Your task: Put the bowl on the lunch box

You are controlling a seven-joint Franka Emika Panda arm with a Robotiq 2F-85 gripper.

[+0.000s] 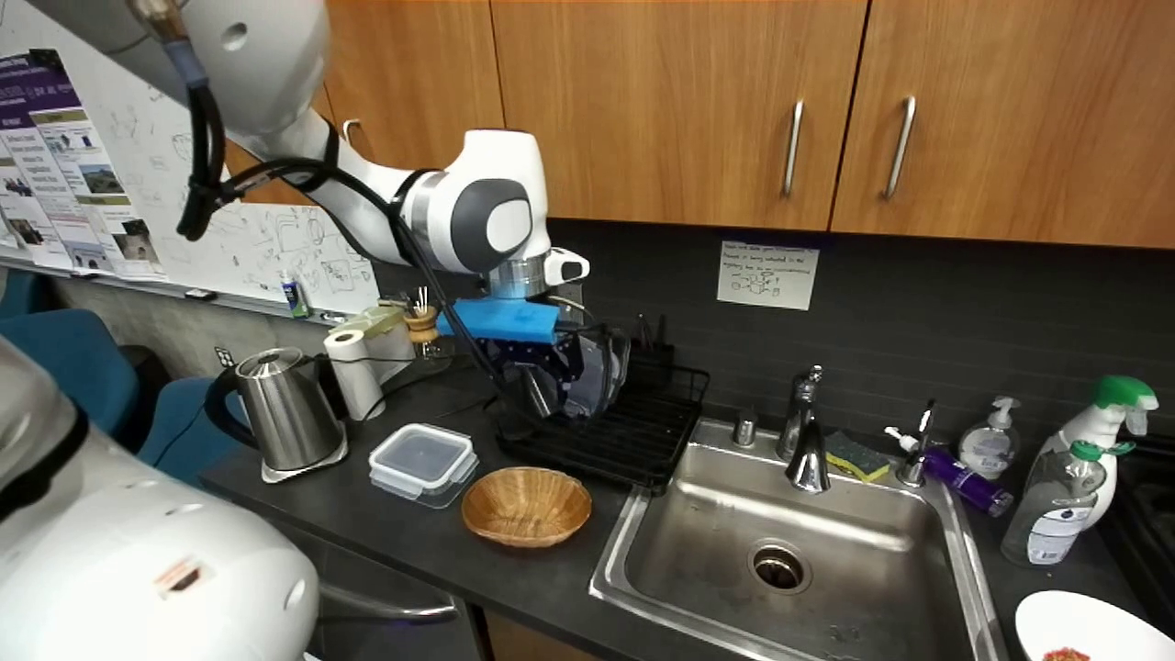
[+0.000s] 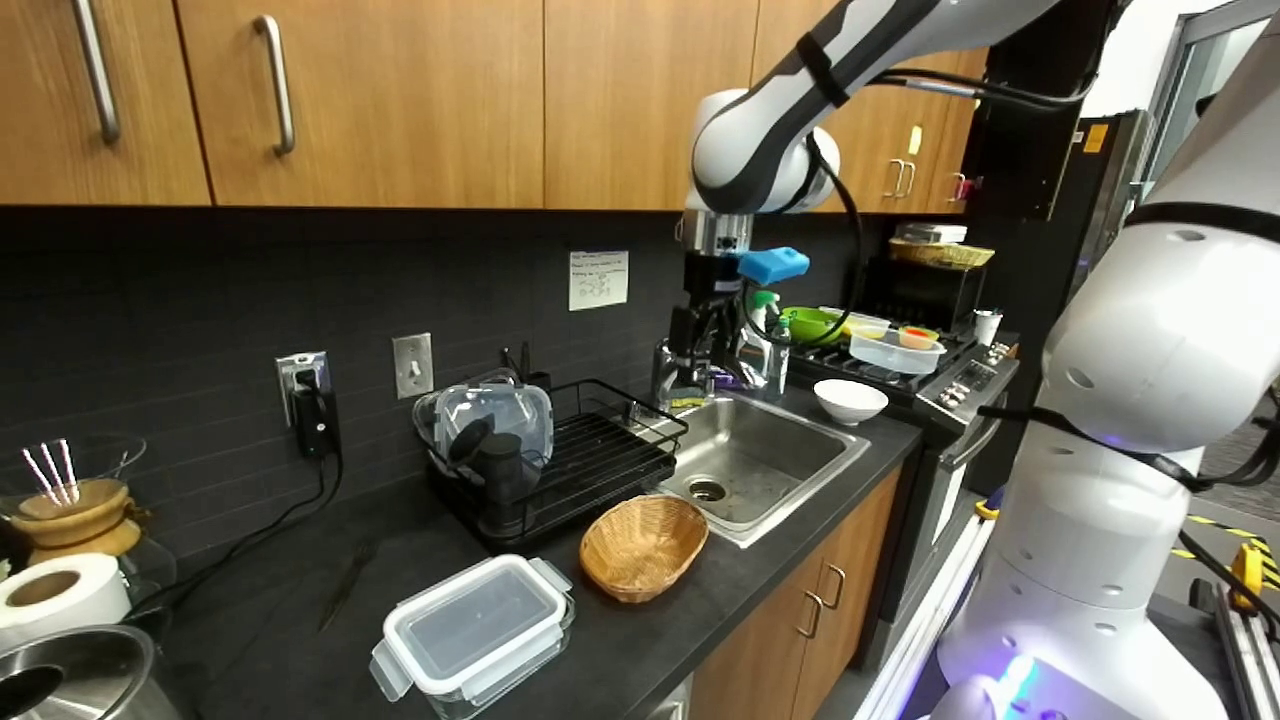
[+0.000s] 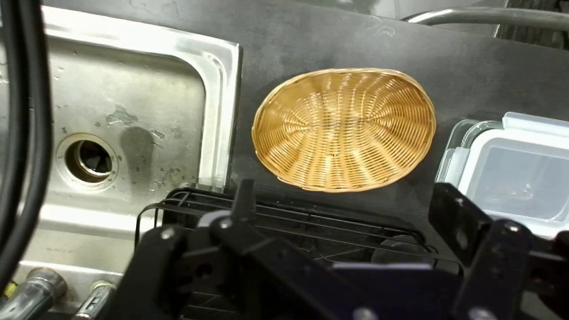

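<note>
The bowl is an oval light-brown woven basket-like bowl. It stands upright on the dark counter in both exterior views (image 1: 526, 507) (image 2: 643, 548) and in the wrist view (image 3: 344, 129). The lunch box, a clear container with a white-rimmed pale lid, shows in both exterior views (image 1: 422, 456) (image 2: 478, 625) and partly at the right of the wrist view (image 3: 524, 178). A small gap lies between it and the bowl. My gripper (image 3: 349, 209) is open and empty, its fingers wide apart. It also shows in an exterior view (image 2: 705, 345), high above the dish rack, apart from the bowl.
A black dish rack (image 2: 600, 450) with dishes stands behind the bowl. A steel sink (image 1: 780, 532) with a faucet (image 1: 806, 441) is beside the bowl. A steel kettle (image 1: 286, 413) and paper roll (image 1: 353, 372) stand past the lunch box. Wooden cabinets (image 1: 679, 110) hang above.
</note>
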